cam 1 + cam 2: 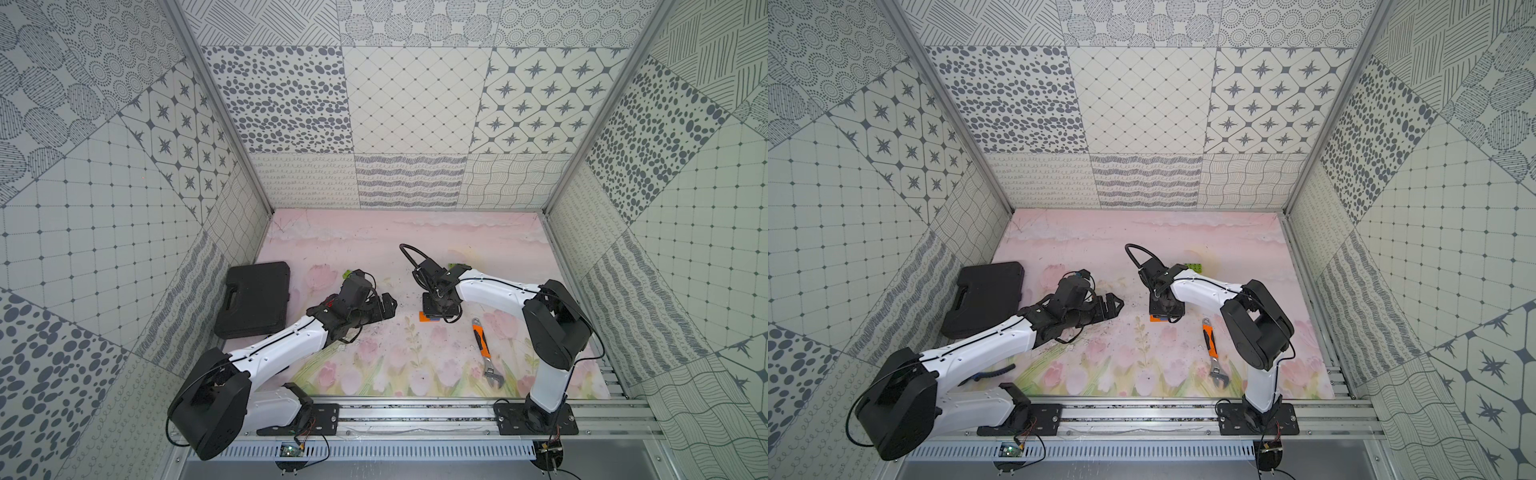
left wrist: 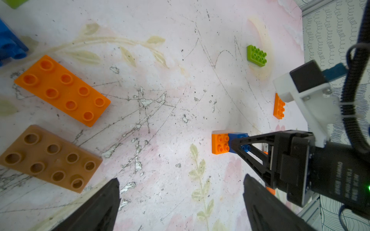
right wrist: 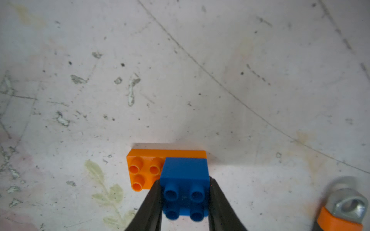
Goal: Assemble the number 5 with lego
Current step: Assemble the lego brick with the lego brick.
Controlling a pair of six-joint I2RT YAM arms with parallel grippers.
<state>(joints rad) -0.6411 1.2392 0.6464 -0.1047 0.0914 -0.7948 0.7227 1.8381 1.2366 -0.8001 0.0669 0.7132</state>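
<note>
My right gripper point(image 3: 185, 181) is shut on a small blue square brick point(image 3: 185, 186). The blue brick covers one half of an orange oblong brick point(image 3: 144, 170) that lies on the mat. In the left wrist view the same orange brick point(image 2: 220, 146) and blue brick point(image 2: 238, 138) sit ahead. My left gripper point(image 2: 181, 178) stands open and empty over bare mat. Close to it lie an orange plate point(image 2: 62, 90), a brown plate point(image 2: 50, 158) and a blue brick point(image 2: 10, 46). Farther off are a lime green brick point(image 2: 256, 55) and another orange brick point(image 2: 279, 107).
A black tool case point(image 1: 253, 299) lies at the left wall. An orange-handled wrench point(image 1: 486, 353) lies in front of the right arm. Blue-handled pliers point(image 1: 992, 372) poke out under the left arm. Patterned walls close in the mat on three sides.
</note>
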